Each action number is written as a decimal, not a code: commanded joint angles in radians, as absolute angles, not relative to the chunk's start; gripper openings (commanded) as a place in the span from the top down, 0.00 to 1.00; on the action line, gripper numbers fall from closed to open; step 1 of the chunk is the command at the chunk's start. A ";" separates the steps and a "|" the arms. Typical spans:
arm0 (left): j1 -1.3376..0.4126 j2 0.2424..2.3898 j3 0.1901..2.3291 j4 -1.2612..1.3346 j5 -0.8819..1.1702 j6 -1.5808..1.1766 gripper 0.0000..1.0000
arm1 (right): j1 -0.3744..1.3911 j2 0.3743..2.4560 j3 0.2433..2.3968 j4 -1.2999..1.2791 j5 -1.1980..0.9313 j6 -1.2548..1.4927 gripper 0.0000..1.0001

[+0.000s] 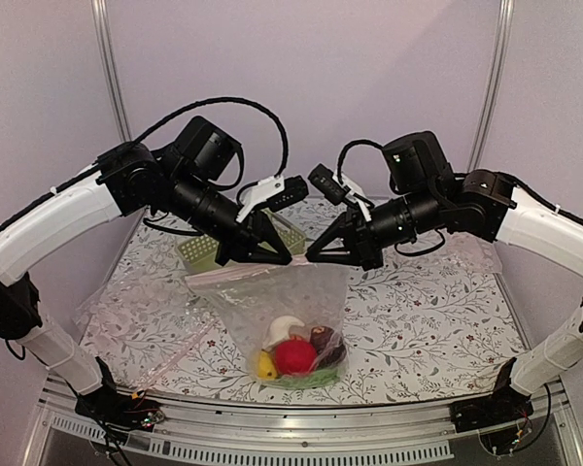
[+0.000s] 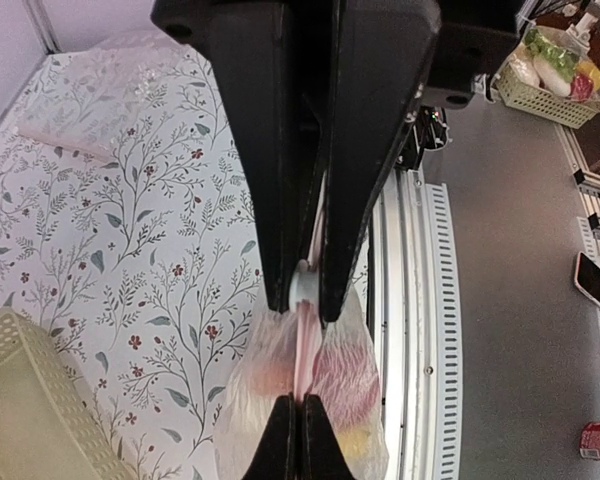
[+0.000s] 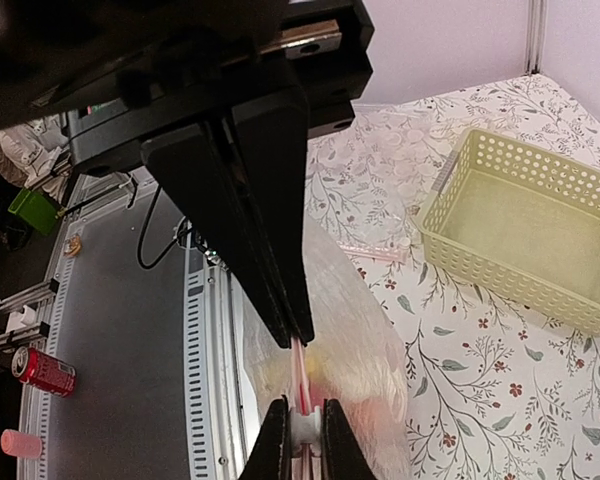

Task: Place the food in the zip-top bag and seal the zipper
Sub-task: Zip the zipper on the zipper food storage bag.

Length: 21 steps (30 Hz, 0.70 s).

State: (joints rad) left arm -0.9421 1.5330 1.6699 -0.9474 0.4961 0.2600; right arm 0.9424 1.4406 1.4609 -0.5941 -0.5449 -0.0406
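Note:
The zip-top bag (image 1: 272, 301) hangs from both grippers above the table's front middle. In its bottom lie the red ball (image 1: 293, 356), a white piece (image 1: 287, 325), a yellow piece (image 1: 265, 365), a dark maroon piece (image 1: 324, 340) and some green (image 1: 306, 381); an orange piece shows beside the white piece. My left gripper (image 1: 284, 258) is shut on the pink zipper (image 2: 308, 345) strip. My right gripper (image 1: 311, 258) is shut on the white slider (image 3: 299, 360) close beside it. The two grippers' fingertips nearly touch. The slider also shows in the right wrist view (image 3: 305, 432).
The light green lattice basket (image 1: 196, 250) stands behind the left gripper, seen also in the left wrist view (image 2: 30, 400) and the right wrist view (image 3: 520, 230). Other clear bags lie flat at the left (image 1: 136, 311) and the back right (image 1: 471, 254). The table's metal front rail (image 1: 301, 413) is just below the hanging bag.

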 commanded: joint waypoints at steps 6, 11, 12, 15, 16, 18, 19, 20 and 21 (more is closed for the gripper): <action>-0.953 1.496 1.666 -0.970 0.433 0.278 1.00 | 0.941 1.357 1.415 -0.624 -0.488 -0.038 1.00; -0.953 1.487 1.666 -0.974 0.422 0.279 1.00 | 0.934 1.330 1.407 -0.636 -0.478 -0.038 1.00; -0.953 1.487 1.666 -0.975 0.422 0.279 1.00 | 0.935 1.328 1.405 -0.639 -0.476 -0.038 1.00; -0.953 1.485 1.664 -0.977 0.408 0.279 1.00 | 0.933 1.317 1.401 -0.648 -0.467 -0.038 1.00; -0.953 1.485 1.663 -0.978 0.403 0.279 1.00 | 0.933 1.313 1.399 -0.651 -0.463 -0.038 1.00; -0.953 1.483 1.661 -0.978 0.400 0.281 1.00 | 0.933 1.305 1.397 -0.653 -0.460 -0.039 1.00; -0.953 1.482 1.660 -0.979 0.399 0.282 1.00 | 0.932 1.303 1.396 -0.657 -0.458 -0.039 1.00; -0.952 1.481 1.659 -0.978 0.395 0.283 1.00 | 0.931 1.300 1.396 -0.661 -0.455 -0.038 1.00; -0.952 1.480 1.660 -0.978 0.389 0.283 1.00 | 0.932 1.298 1.396 -0.663 -0.452 -0.039 1.00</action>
